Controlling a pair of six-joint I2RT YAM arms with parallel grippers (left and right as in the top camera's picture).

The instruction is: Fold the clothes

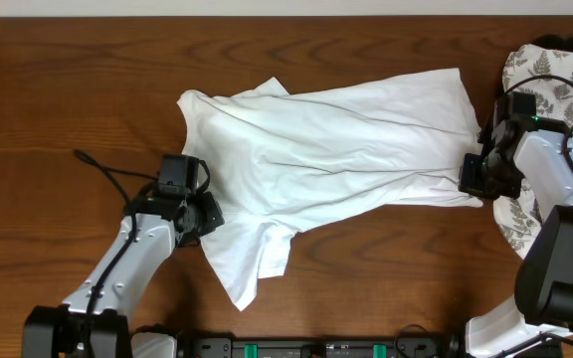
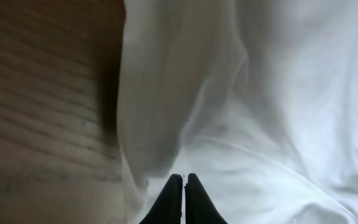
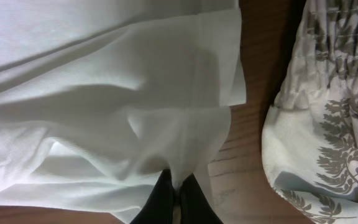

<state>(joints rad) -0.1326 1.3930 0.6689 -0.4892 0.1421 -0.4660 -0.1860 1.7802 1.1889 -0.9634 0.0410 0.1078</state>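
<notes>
The white T-shirt (image 1: 336, 149) lies rumpled on the wooden table (image 1: 58, 80), its long axis running left to right between the two arms. The left pincer (image 1: 210, 212) is closed on its left edge, and the right pincer (image 1: 473, 177) is closed on the right hem. A fern-print cloth (image 1: 555, 75) lies just beside the right arm and might get caught.

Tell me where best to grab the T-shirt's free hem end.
Pinch the T-shirt at its far hem corner, coming from the right: the hem lies flat there, edge facing bare table, clear of the fern cloth. The right gripper holds the near end.
</notes>
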